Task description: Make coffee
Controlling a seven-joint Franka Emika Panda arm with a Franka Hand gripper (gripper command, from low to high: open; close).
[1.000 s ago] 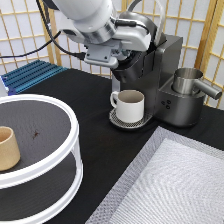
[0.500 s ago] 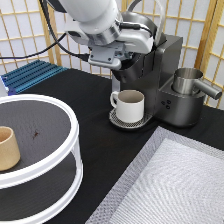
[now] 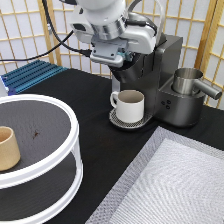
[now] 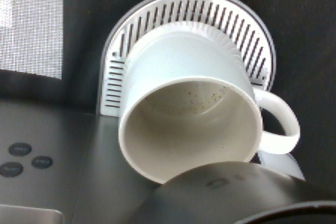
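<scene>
My gripper (image 3: pixel 121 56) hangs over the front of the black coffee machine (image 3: pixel 172 75), at its brew head and right above the cream mug (image 3: pixel 131 106). The mug stands upright and empty on the round slotted drip tray (image 3: pixel 116 120), handle toward the exterior view's left. In the wrist view the mug (image 4: pixel 187 130) shows from above with its empty inside, on the drip tray (image 4: pixel 124 50), with the dark brew head (image 4: pixel 232 192) over its rim. The coffee pod is hidden or out of view.
A steel pot (image 3: pixel 189 82) with a handle sits on the machine's right side. A tan handleless cup (image 3: pixel 7 147) stands on a white two-tier round shelf (image 3: pixel 60 165) at the left. A blue rack (image 3: pixel 32 75) lies behind it. A grey mesh mat (image 3: pixel 175 185) covers the bottom right.
The hand has shifted a little toward the exterior view's right above the brew head. The mug and the other things have not moved.
</scene>
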